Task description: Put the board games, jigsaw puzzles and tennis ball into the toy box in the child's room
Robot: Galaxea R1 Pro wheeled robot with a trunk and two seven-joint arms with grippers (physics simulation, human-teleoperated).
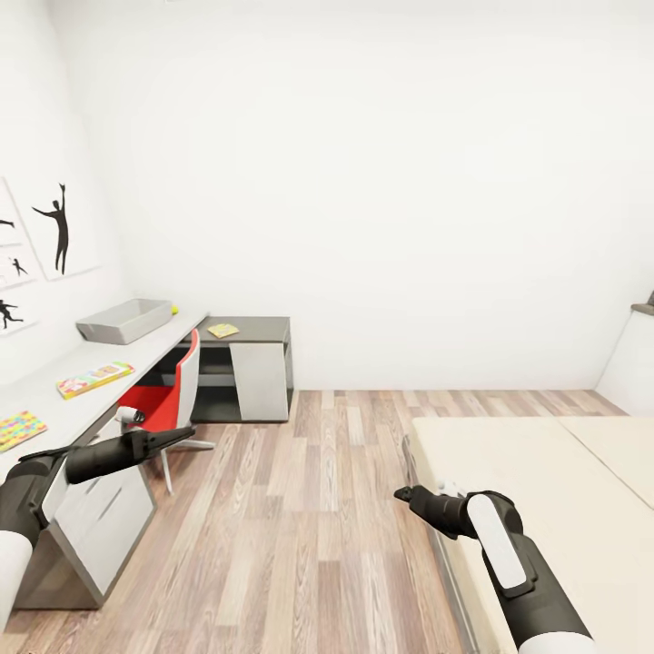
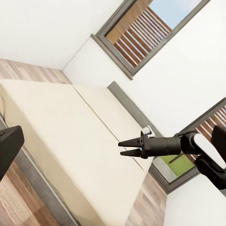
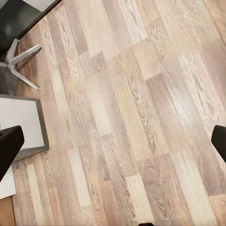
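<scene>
In the head view the toy box (image 1: 124, 320), a shallow grey bin, stands at the far end of the table (image 1: 54, 386) on the left. The tennis ball (image 1: 173, 310) lies just beyond its right corner. A yellow, green and red board game (image 1: 94, 379) lies flat mid-desk, and a jigsaw puzzle (image 1: 20, 428) lies nearer me. A small flat yellowish toy (image 1: 222, 330) rests on the lower dark section. My left gripper (image 1: 184, 435) hovers open off the desk's front edge. My right gripper (image 1: 402, 494) (image 2: 123, 148) hangs open and empty beside the bed (image 1: 545, 490) (image 2: 70, 122).
A red-and-white swivel chair (image 1: 168, 400) stands under the desk, its star base (image 3: 19, 63) on the wood-plank floor (image 1: 309, 518) (image 3: 132, 117). Silhouette pictures (image 1: 60, 227) hang on the left wall. Windows (image 2: 141, 33) stand behind the bed. Open floor lies between desk and bed.
</scene>
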